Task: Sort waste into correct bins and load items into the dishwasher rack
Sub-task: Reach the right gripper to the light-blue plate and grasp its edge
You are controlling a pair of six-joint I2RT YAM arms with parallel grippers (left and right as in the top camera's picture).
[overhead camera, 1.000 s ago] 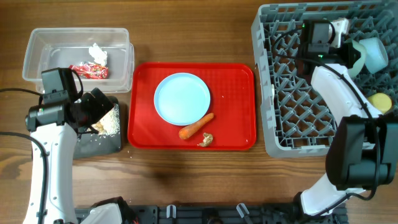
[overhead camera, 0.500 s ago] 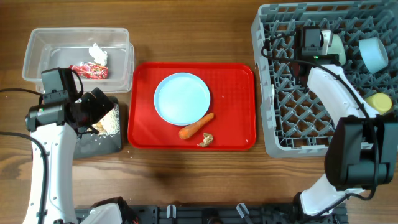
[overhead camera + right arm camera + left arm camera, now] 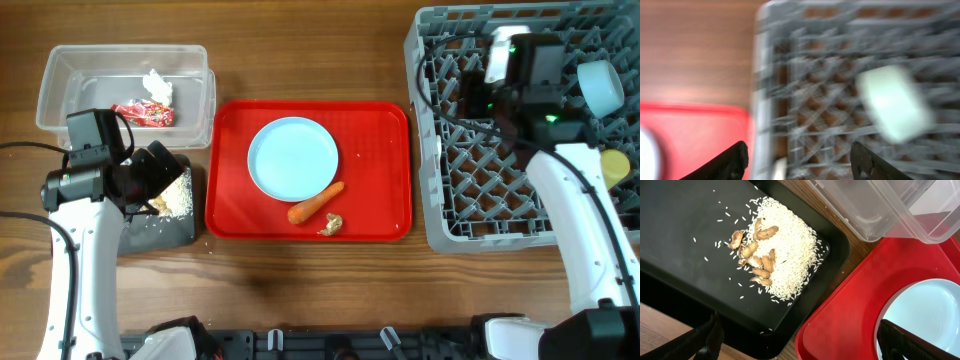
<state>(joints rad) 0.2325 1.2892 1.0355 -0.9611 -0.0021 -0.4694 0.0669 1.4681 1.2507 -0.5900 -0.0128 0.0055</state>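
Note:
My left gripper hangs open over the shallow black bin, which holds whitish rice and brown scraps. The clear tub bin holds a red wrapper and white tissue. A pale blue plate, an orange carrot and a brown lump lie on the red tray. My right gripper is open and empty over the left part of the grey dishwasher rack. A pale bowl lies in the rack, blurred.
Another pale blue bowl and a yellow cup sit along the rack's right side. The red tray lies between the bins and the rack. Bare wooden table runs along the front.
My right gripper has opened and let go of a pale bowl, which stays in the rack, and the arm has swung leftwards over the rack. The left arm has not moved.

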